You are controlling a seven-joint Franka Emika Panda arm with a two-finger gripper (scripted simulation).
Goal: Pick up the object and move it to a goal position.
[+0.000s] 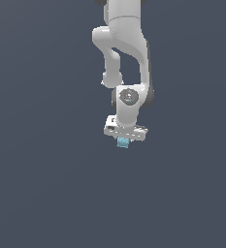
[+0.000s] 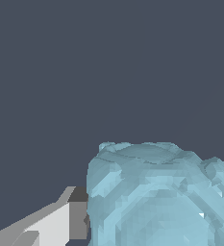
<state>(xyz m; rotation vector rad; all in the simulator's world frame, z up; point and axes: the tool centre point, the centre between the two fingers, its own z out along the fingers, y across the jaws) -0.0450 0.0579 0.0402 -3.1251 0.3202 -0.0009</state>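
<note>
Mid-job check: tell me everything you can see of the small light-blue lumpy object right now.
The small light-blue lumpy object sits directly under the white robot hand, poking out below it in the exterior view. Up close in the wrist view, the object is roundish-blocky with a bumpy, faceted surface and a pale, slightly glossy look. A white finger lies beside it. It seems gripped, though contact itself is hidden. Nothing else touches it that I can see.

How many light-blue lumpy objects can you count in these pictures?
1: the light-blue object sits right under the white gripper, close up in the wrist view.
</note>
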